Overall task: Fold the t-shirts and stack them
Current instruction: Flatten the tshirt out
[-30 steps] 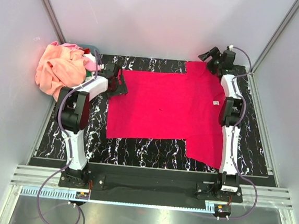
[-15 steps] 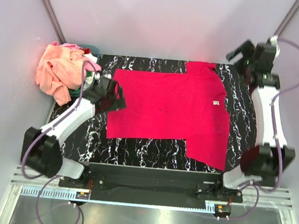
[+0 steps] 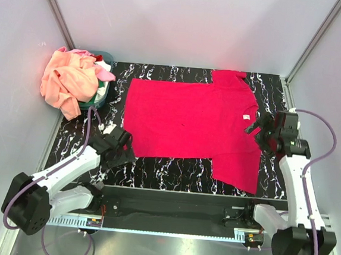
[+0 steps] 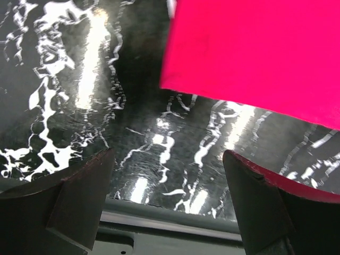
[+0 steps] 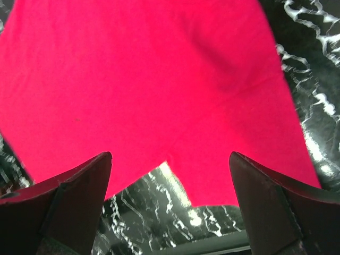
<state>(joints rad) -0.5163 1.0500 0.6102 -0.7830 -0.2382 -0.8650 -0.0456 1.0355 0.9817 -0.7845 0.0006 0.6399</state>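
A bright crimson-red t-shirt (image 3: 189, 120) lies spread flat on the black marbled table (image 3: 166, 175). My left gripper (image 3: 121, 148) is open and empty, just off the shirt's near left corner, which shows in the left wrist view (image 4: 255, 53). My right gripper (image 3: 259, 128) is open and empty over the shirt's right edge; the red cloth (image 5: 159, 79) fills most of the right wrist view. Peach-orange, pink and white shirts (image 3: 67, 80) lie bunched in a pile at the far left.
A small teal basket (image 3: 100, 100) sits under the pile at the table's far left corner. Grey walls close in the back and both sides. The table's front rail (image 4: 170, 228) runs close below the left gripper.
Both arms have swung from the far end toward the near side. The left gripper went from the shirt's far left edge to its near left corner, the right from the back right corner to the shirt's right edge.
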